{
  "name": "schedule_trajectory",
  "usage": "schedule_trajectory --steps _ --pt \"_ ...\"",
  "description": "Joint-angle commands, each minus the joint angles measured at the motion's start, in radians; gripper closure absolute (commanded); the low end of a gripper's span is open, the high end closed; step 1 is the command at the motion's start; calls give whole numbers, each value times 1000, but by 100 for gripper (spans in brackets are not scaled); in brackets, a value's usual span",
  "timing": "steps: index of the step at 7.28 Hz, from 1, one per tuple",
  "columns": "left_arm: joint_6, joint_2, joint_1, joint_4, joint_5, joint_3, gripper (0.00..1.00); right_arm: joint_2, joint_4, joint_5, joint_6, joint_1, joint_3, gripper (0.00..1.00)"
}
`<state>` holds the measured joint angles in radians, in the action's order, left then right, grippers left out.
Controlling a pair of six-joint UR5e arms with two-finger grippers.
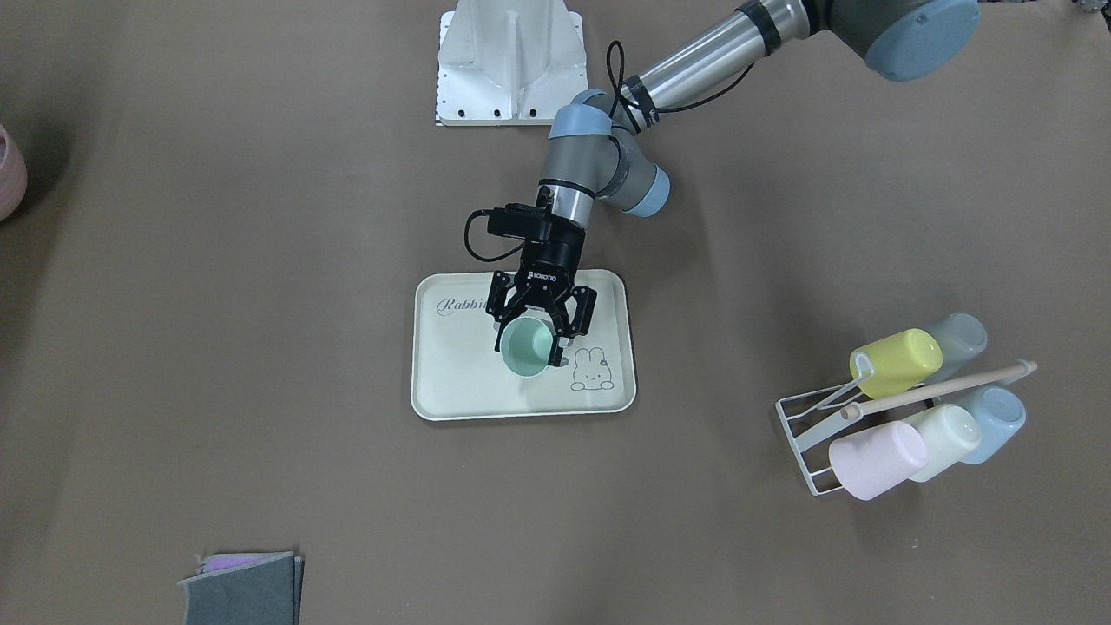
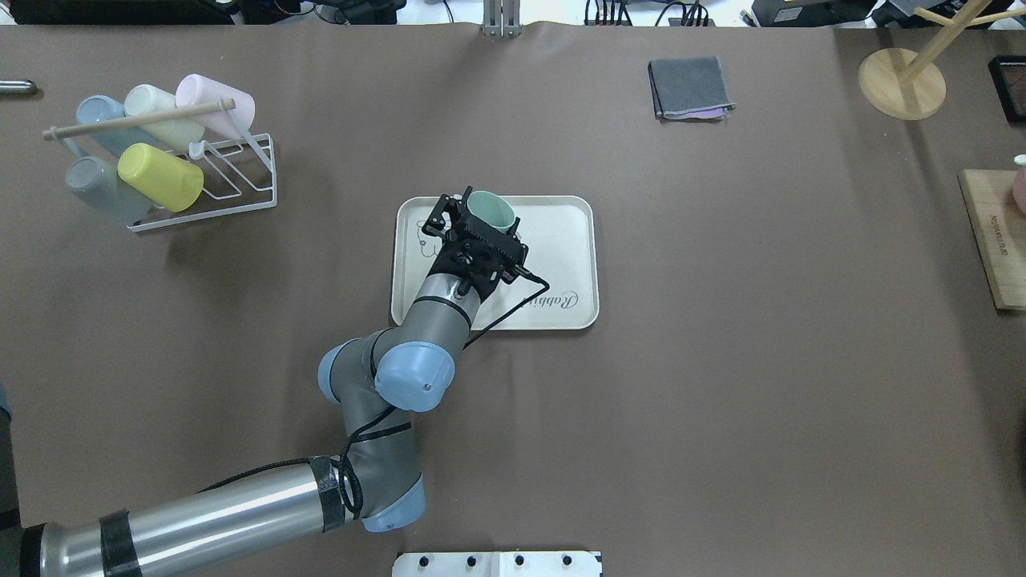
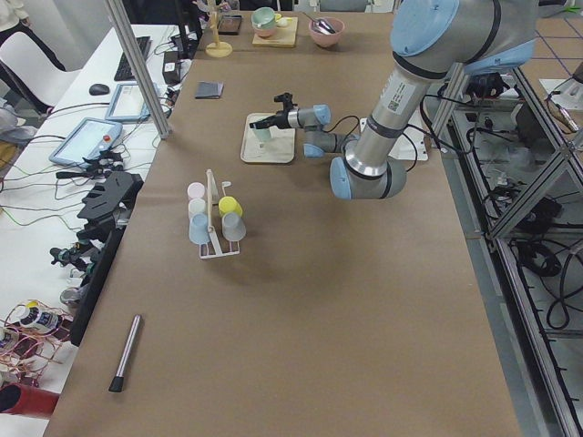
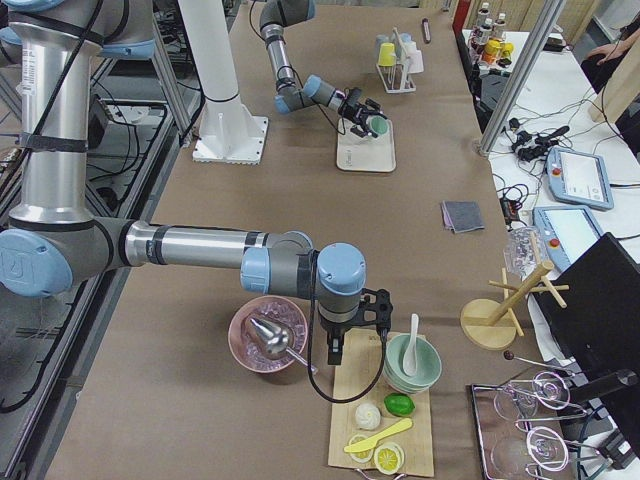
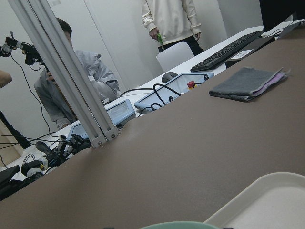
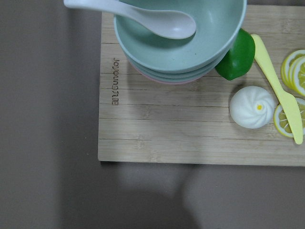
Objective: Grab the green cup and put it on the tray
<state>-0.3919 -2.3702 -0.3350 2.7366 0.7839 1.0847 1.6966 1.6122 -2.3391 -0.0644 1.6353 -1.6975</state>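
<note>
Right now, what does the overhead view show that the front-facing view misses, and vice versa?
Only overhead: a round wooden stand and a wooden board near that view's right edge. Only front-facing: the bunny drawing in full. Both: the left gripper closed on the green cup over the tray, the cup rack and the folded grey cloth.

A white wire rack holds five pastel cups, including a yellow cup, well apart from a folded grey cloth; a wooden board carries stacked bowls, a white spoon, a lime, a bun and a yellow knife.
</note>
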Motion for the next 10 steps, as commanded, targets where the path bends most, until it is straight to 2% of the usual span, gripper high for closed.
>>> schedule_trajectory --steps 1,6,10 --pt "-4 2 4 3 0 1 16 0 0 0 0 3 -1 0" --pt "-208 23 13 44 6 9 14 2 0 -2 0 15 -1 0" --pt "-209 37 19 67 6 18 11 2 0 -2 0 20 -1 0"
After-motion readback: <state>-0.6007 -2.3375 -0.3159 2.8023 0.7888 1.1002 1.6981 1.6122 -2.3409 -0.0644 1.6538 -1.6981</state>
